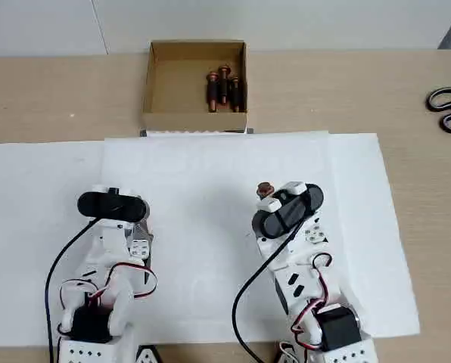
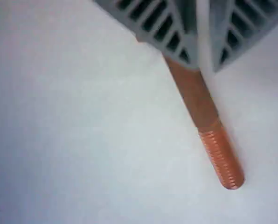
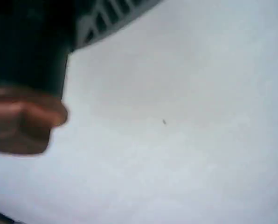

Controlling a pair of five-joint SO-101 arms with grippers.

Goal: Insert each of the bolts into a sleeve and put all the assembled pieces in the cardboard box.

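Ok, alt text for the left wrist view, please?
A copper bolt lies with its smooth end beneath grey ribbed fingers, its threaded tip pointing away over white paper.

Copper bolt (image 2: 202, 112) — three assemblies (image 1: 224, 89) in box (image 1: 146, 83)

Tan table (image 1: 59, 91), white paper (image 1: 210, 166) across centre, box (image 1: 146, 83) at 12 o'clock, three assembled pieces (image 1: 223, 89) side by side in its 3 o'clock half, left arm (image 1: 108, 242) at 7 o'clock, right arm (image 1: 290, 227) at 5 o'clock, bolt (image 1: 264, 187) at its tip, scissors (image 1: 449, 110) at 2 o'clock edge.
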